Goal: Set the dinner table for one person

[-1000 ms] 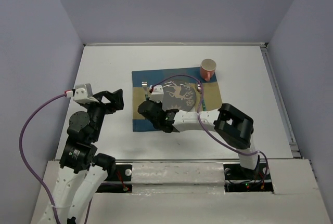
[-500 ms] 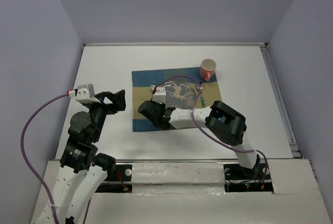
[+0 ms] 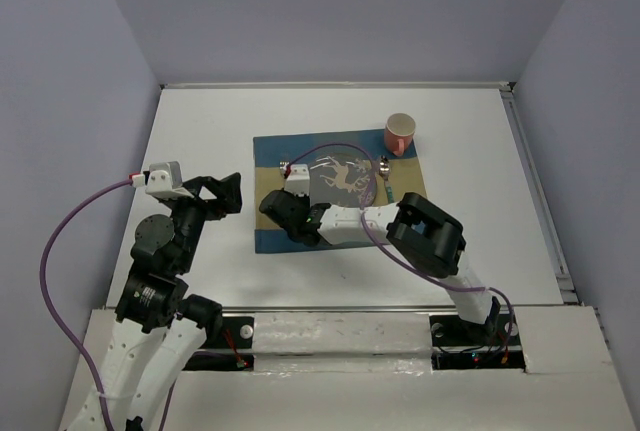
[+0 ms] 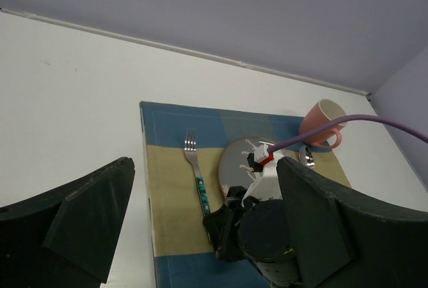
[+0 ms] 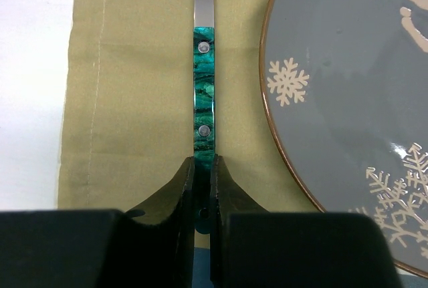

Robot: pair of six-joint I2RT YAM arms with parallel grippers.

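On the white dinner table (image 3: 200, 131) lies a blue and tan placemat (image 3: 268, 149) with a grey reindeer plate (image 3: 342, 176) in its middle. A fork (image 4: 196, 168) with a green handle (image 5: 204, 87) points away from me just left of the plate (image 5: 348, 101), over the mat's tan band. My right gripper (image 5: 202, 161) is shut on the near end of that handle, low over the mat (image 3: 278, 206). My left gripper (image 3: 225, 194) hangs open and holds nothing, above the bare table left of the mat.
An orange mug (image 3: 399, 134) stands at the mat's back right corner. A spoon (image 3: 385, 176) lies right of the plate. The right arm's forearm and elbow (image 3: 425, 236) stretch across the mat's near edge. Grey walls enclose the table.
The right gripper has come down to the mat, still shut on the fork, and its elbow followed leftward. The left arm has stayed still.
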